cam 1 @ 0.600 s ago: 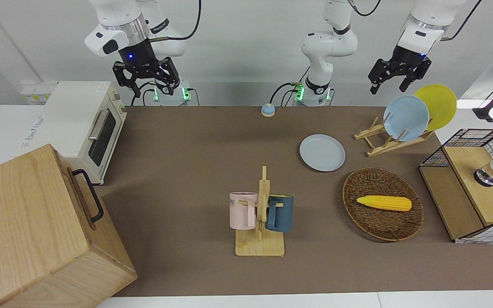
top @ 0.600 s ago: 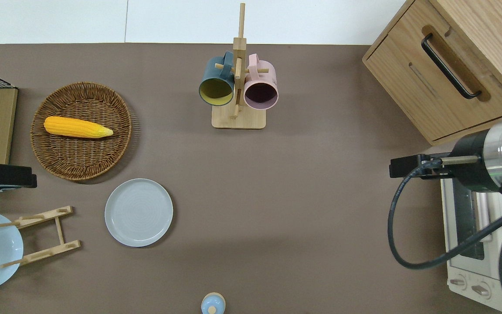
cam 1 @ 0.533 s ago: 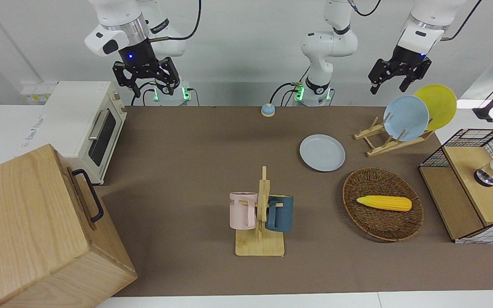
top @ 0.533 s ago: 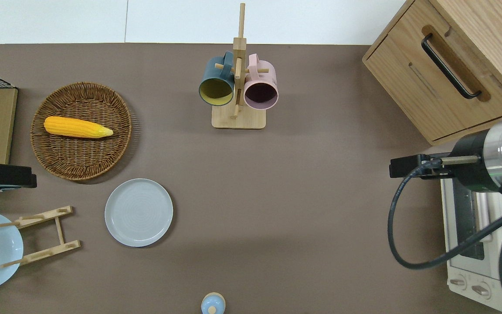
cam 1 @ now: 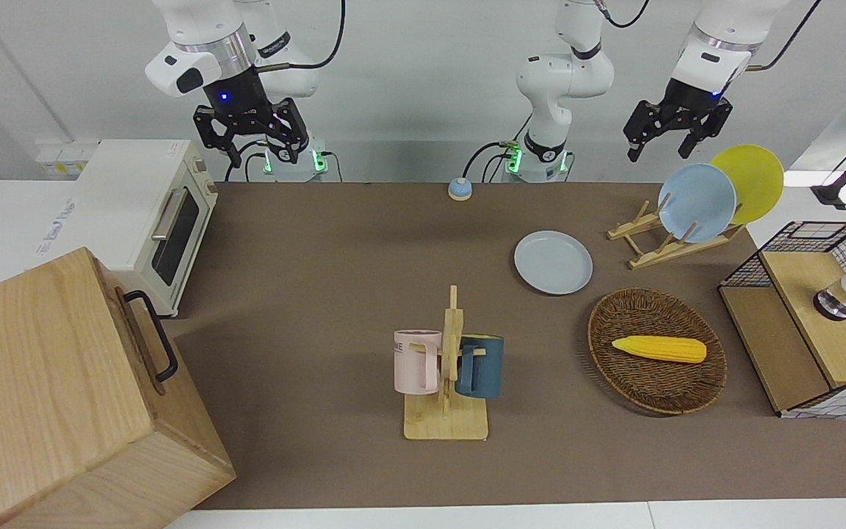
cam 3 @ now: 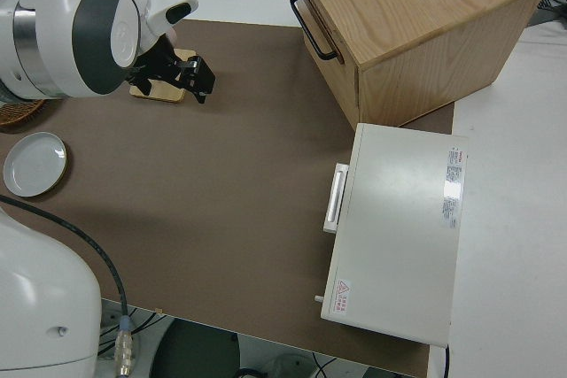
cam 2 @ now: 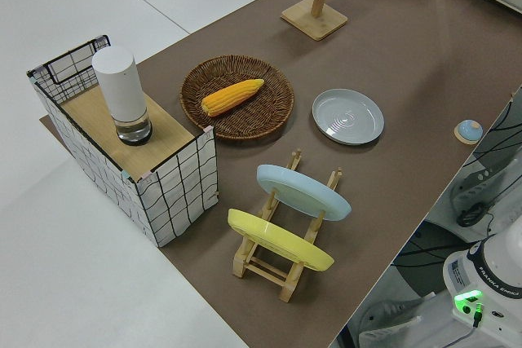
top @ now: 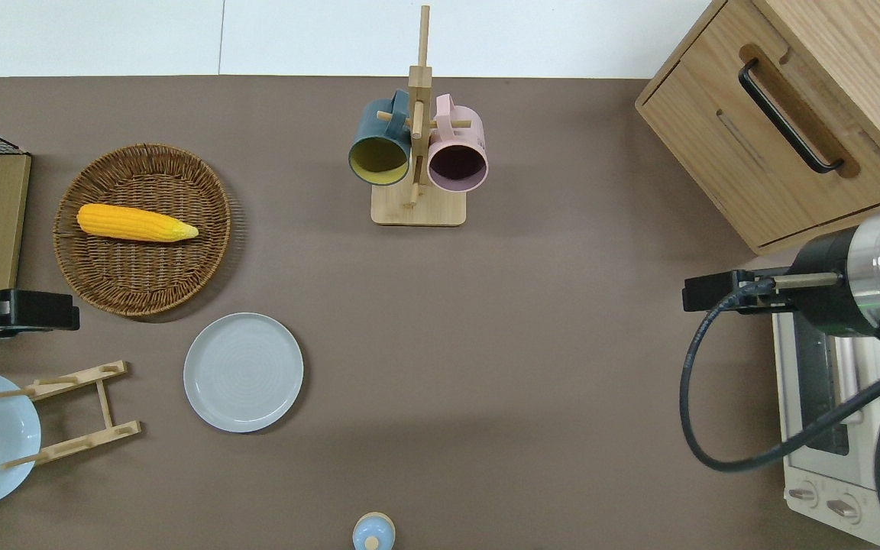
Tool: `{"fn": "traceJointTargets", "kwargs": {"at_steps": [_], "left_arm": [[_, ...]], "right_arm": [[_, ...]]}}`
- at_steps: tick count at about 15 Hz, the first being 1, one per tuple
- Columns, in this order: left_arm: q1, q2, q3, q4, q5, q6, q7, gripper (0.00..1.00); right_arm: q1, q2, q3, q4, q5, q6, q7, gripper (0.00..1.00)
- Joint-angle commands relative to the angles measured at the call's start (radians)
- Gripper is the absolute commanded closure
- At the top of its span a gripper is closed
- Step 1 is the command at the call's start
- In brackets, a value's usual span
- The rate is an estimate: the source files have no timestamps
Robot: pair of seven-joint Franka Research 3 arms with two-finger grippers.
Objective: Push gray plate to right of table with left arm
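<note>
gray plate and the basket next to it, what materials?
Gray plate: looks like glazed ceramic or melamine; smooth, faint concentric rings, soft sheen, raised rim. Basket: woven wicker or rattan, brown, visible weave, matte.

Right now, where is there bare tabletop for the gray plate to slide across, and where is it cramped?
The widest bare stretch of table runs from the gray plate to the toaster oven, bordered by the mug rack and the small blue bell. It is crowded at the left arm's end: wicker basket, plate rack, wire crate. The left gripper hangs open there.
</note>
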Motion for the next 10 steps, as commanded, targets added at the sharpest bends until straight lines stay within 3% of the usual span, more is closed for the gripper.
{"fn": "traceJointTargets", "kwargs": {"at_steps": [1,6,10], "left_arm": [[-0.021,-0.004,0.008,0.013,0.013,-0.001,-0.001,0.01],[-0.02,-0.009,0.003,0.012,0.011,-0.001,-0.004,0.01],[-0.023,-0.05,0.02,-0.042,0.01,-0.007,0.011,0.01]], "right_arm": [[-0.006,0.006,0.004,0.014,0.014,-0.007,0.002,0.005],[-0.006,0.006,0.004,0.014,0.016,-0.007,0.002,0.005],[-0.006,0.005,0.004,0.014,0.016,-0.007,0.002,0.005]]}}
